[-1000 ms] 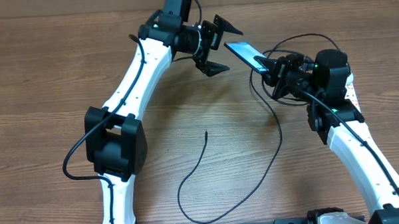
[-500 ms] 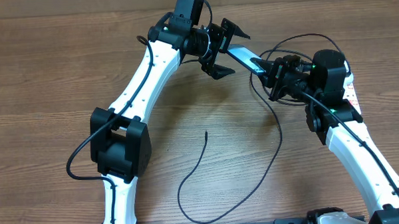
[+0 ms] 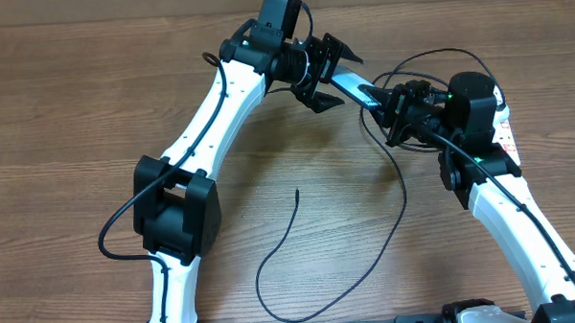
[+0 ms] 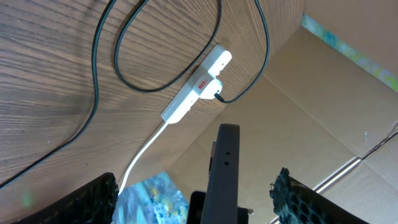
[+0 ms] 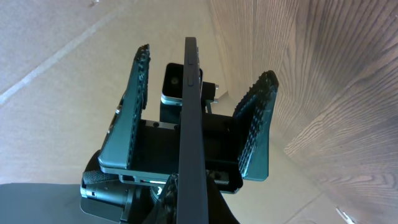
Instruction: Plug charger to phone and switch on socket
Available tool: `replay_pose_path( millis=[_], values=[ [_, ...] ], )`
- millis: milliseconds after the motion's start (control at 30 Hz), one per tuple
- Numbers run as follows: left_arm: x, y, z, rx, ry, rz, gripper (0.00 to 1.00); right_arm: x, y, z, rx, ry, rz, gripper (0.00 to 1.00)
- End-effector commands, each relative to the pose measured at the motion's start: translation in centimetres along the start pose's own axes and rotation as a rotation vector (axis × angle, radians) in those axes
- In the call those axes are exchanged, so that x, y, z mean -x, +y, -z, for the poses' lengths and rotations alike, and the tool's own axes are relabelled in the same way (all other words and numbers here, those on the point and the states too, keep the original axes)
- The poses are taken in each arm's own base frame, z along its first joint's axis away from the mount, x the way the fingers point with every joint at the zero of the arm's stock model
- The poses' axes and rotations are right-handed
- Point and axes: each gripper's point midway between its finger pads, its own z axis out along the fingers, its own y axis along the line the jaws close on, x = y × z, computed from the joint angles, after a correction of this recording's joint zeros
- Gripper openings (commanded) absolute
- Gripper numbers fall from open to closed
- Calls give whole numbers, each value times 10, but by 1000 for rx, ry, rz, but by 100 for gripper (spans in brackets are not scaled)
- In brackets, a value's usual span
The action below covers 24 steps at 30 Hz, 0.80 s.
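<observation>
Leftmost, the left arm [image 3: 218,97] reaches across the table [image 3: 56,112], and the left jaws stand wide open on either side of the phone [image 3: 350,84], touching neither face. Lower down, the charger [image 3: 296,207] lies in a loose loop on the wood, its tip well apart from the phone. The right jaws are closed on the phone's other end, holding it off the table. Beyond, the socket [image 4: 193,93] lies flat with a white plug in one outlet.
</observation>
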Motion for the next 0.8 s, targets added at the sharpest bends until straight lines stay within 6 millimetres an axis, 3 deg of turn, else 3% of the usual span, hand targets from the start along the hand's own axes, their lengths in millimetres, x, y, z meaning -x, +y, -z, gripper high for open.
replay_pose_path(
  millis=[0,300,567,767],
  values=[
    [-7,-8,-1,-11,-2,-24,80,-11,11,1,22,32,28,4],
    [-14,-8,-5,-8,9,-33,65,-11,11,1,21,35,29,4],
    [-18,-7,-9,-1,11,-40,60,-12,11,1,21,37,29,4],
    [-19,-7,-10,0,11,-41,50,-13,10,1,19,42,29,4]
  ],
)
